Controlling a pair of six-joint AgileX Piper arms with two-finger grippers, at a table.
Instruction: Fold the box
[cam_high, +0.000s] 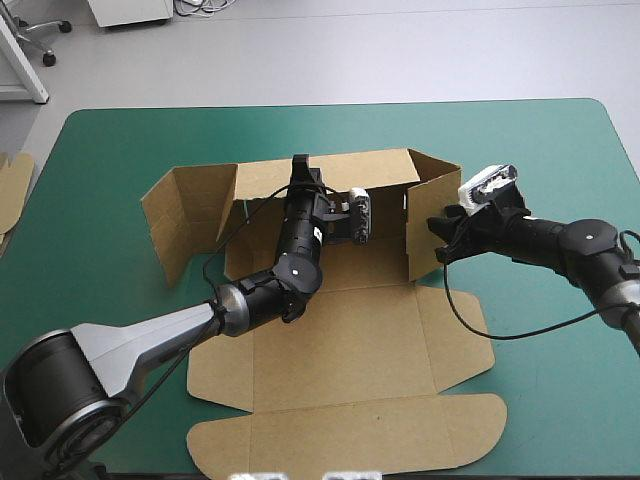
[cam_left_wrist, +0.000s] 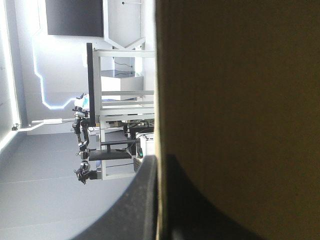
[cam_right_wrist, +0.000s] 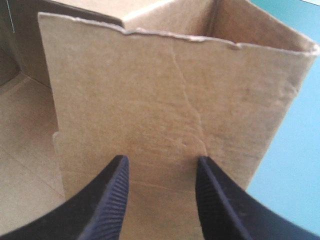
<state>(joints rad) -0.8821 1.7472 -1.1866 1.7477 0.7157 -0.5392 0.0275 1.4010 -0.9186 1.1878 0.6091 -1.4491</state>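
The brown box (cam_high: 350, 350) lies partly set up mid-table, its lid flat toward the near edge. The back wall (cam_high: 370, 172) stands raised, with a side flap (cam_high: 185, 215) up at the left end and the right wall (cam_high: 432, 205) up at the other. My left gripper (cam_high: 299, 165) is shut on the back wall's top edge. In the left wrist view the board (cam_left_wrist: 235, 100) runs between the left gripper (cam_left_wrist: 159, 167)'s black fingers. My right gripper (cam_high: 439, 238) is open, just outside the right wall. That wall (cam_right_wrist: 165, 95) stands right ahead of the right gripper (cam_right_wrist: 162, 187).
More brown board (cam_high: 12, 185) shows at the table's left edge. The teal-green cover (cam_high: 560, 400) lies bare to the right of the box and along the far edge (cam_high: 330, 125).
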